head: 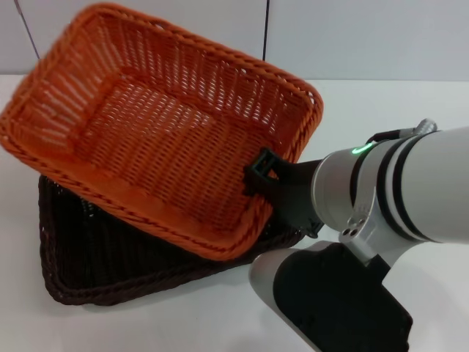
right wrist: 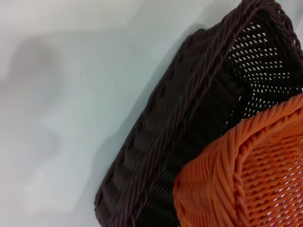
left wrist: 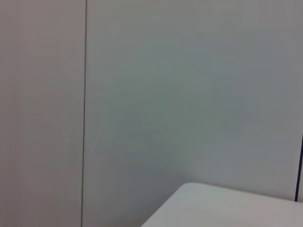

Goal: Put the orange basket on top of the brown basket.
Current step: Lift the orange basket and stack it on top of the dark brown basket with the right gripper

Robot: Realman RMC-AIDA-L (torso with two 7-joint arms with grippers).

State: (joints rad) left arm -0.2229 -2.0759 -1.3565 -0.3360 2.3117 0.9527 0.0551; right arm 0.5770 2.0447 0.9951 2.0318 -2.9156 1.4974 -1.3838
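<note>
The orange basket (head: 157, 132) is held tilted, skewed over the brown basket (head: 95, 257) on the white tabletop (head: 366, 110), its right rim clenched by the right gripper's (head: 258, 172) jaws; left gripper unseen.

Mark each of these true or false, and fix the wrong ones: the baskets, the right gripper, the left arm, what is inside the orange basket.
1. The orange basket is above the brown basket, skewed relative to it. True.
2. The right gripper is at the orange basket's rim on the robot's right. True.
3. The brown basket is stacked on the orange one. False: the brown basket lies underneath, on the white table.
4. The orange basket holds fruit. False: it is empty, only its woven floor shows.
5. The left gripper grips the brown basket. False: it is out of the head view, and the left wrist view shows only wall and a table corner.
</note>
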